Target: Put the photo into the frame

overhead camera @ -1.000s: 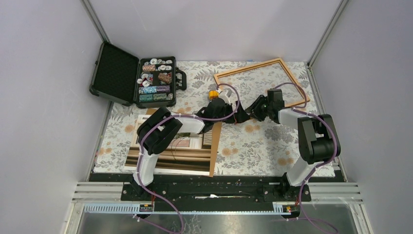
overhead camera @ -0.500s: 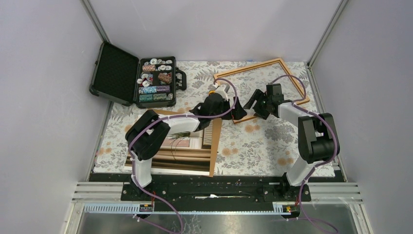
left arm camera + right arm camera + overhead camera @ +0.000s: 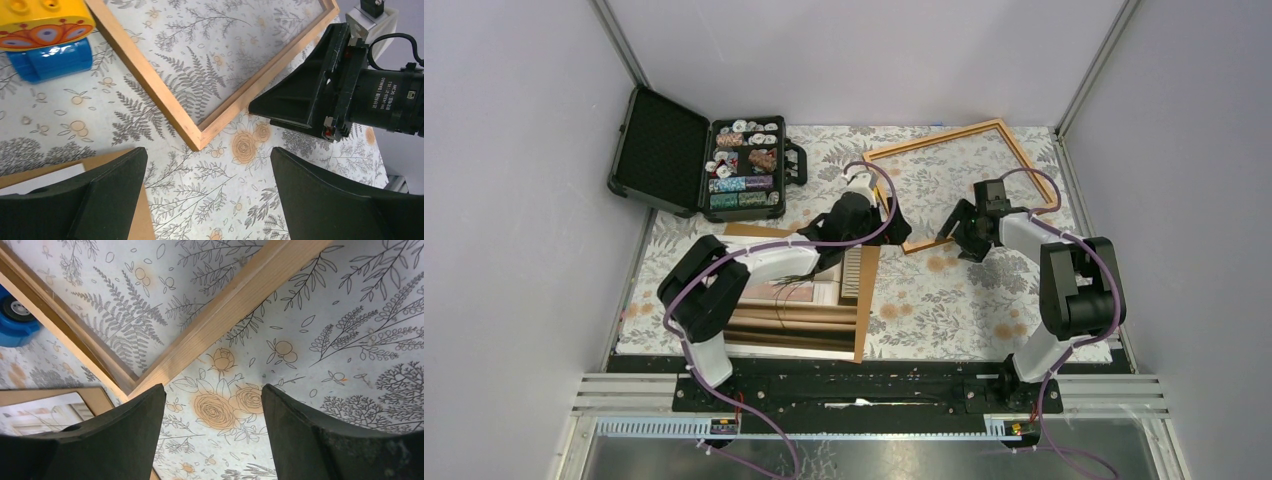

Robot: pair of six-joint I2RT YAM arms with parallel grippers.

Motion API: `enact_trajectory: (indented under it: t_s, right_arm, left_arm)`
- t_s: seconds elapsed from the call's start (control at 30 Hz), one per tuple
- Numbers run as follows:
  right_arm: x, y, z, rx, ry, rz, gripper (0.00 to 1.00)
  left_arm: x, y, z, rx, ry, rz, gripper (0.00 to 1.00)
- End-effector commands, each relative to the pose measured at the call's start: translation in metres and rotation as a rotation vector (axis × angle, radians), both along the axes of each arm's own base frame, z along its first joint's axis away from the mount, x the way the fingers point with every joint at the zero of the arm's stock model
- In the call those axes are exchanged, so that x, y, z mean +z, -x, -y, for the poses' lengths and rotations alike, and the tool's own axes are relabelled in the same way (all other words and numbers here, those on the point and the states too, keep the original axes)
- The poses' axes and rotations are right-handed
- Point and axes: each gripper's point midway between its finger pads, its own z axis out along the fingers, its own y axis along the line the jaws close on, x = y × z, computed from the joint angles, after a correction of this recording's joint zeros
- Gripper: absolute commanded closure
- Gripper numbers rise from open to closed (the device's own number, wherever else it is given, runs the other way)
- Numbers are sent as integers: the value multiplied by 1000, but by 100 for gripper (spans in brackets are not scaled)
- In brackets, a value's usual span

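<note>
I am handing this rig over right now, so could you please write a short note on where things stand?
Left gripper: open, empty, by the near corner of the frame.
Right gripper: open, empty, at that same corner, opposite the left one.
Frame: flat at the far right, nothing in it.
Photo: face up on the board at the near left, apart from the frame, partly under the left arm.
Done: photo and frame both laid out.
Left: pick up the photo and set it into the frame.

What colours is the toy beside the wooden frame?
The small plastic toy is yellow above, blue below; clearest in left wrist view.
</note>
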Motion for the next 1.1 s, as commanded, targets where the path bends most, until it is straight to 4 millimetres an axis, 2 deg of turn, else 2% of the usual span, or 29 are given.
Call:
enact_trajectory:
  t_s: [0.0, 0.23, 0.43, 0.7, 0.8, 0.97, 1.07]
  right_arm:
    - [4, -2, -6, -101, -29, -5, 23]
    - [-6, 0, -25, -107, 7, -24, 25]
    - [-19, 1, -22, -182, 64, -33, 29]
    - [-28, 0, -24, -145, 170, -73, 33]
    - [-34, 6, -18, -122, 237, -101, 33]
    - [-47, 25, -7, -66, 307, -168, 42]
    - [-52, 38, 0, -43, 333, -198, 42]
  left_arm:
    - [39, -6, -15, 51, 33, 81, 1]
    - [39, -3, -23, 68, 25, 89, 1]
    - [38, -5, -27, 79, 15, 97, 1]
    - [34, -6, -30, 87, 5, 97, 1]
    - [35, -7, -33, 94, 3, 102, 1]
    - [37, -8, -38, 107, 3, 110, 1]
    - [37, -8, -38, 107, 2, 109, 1]
